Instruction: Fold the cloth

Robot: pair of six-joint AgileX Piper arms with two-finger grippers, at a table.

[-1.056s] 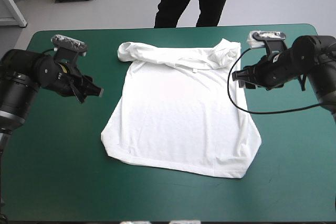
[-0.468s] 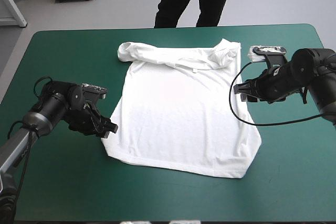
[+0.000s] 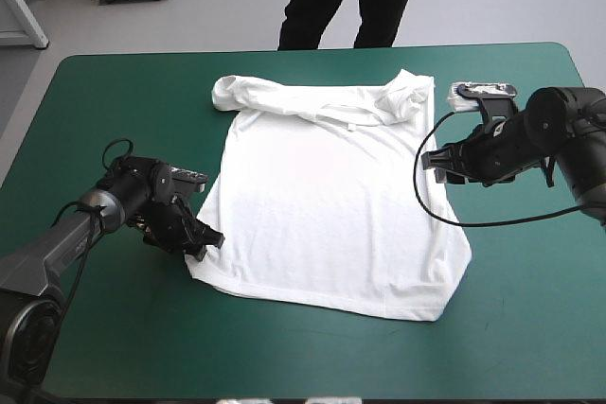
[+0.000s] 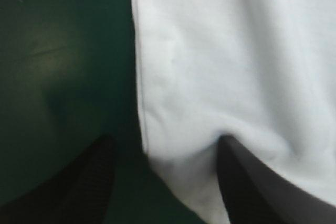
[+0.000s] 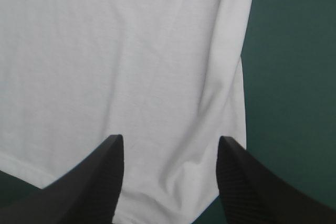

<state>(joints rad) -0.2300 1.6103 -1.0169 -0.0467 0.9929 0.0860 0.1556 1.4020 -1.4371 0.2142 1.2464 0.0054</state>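
Observation:
The white T-shirt (image 3: 327, 210) lies spread flat on the teal-green cover (image 3: 95, 328), collar toward the far edge, both sleeves bunched inward. My left gripper (image 3: 210, 243) is low at the shirt's near left hem corner and stands open; in the left wrist view (image 4: 165, 156) the shirt's side edge (image 4: 210, 66) runs between its fingers. My right gripper (image 3: 432, 160) hovers by the shirt's right side below the sleeve, open too, and its own view (image 5: 169, 150) shows white cloth (image 5: 115, 61) between and ahead of its fingers.
Bare teal-green cover surrounds the shirt, widest at the right and at the left (image 3: 85, 111). A person's legs stand beyond the far edge, not over the table.
My left arm has swung down from the far left toward me and settled at the shirt's near left hem corner. The right gripper shifted only slightly. The shirt lies as before.

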